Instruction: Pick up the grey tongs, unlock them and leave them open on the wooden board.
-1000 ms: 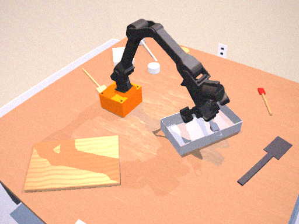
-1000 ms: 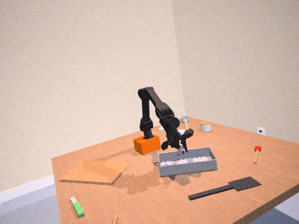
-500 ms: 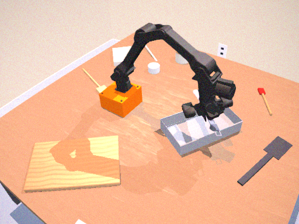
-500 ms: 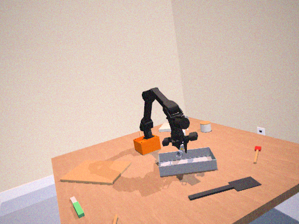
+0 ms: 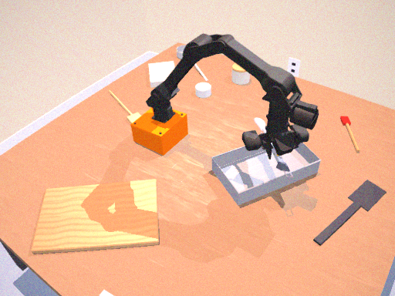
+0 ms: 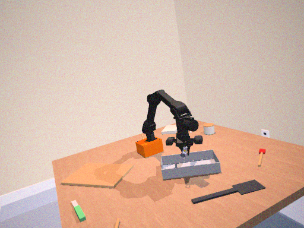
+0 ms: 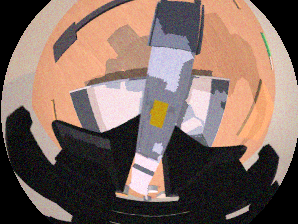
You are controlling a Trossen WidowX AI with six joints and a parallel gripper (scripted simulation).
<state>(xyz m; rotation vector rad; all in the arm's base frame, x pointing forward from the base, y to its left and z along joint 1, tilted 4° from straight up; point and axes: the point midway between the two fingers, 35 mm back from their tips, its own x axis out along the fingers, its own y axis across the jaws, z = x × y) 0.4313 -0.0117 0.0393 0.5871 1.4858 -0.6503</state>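
The grey tongs (image 5: 282,166) (image 6: 184,151) (image 7: 172,70) have a dark hinge end, a yellow mark and a light far end. They look closed, hang above the roasting tin (image 5: 266,190) (image 6: 191,172) (image 7: 85,112) and point hinge end towards its front wall. A pale tip (image 5: 259,122) shows behind the arm in the top view. My gripper (image 5: 275,153) (image 6: 184,152) (image 7: 152,118) is shut on the tongs, its fingers on either side of their body. The fingers hide part of them, and their exact tilt is hard to tell. The wooden board (image 5: 58,220) (image 6: 83,173) lies flat on the table, apart from the tin.
A black spatula (image 5: 366,194) (image 6: 249,187) lies right of the tin. A red-tipped brush (image 5: 346,121) (image 6: 262,151) lies farther back. The orange arm base (image 5: 160,136) (image 6: 149,148) stands behind the board. A jar (image 5: 241,75) (image 6: 209,129) and a white cup (image 5: 203,90) stand at the back.
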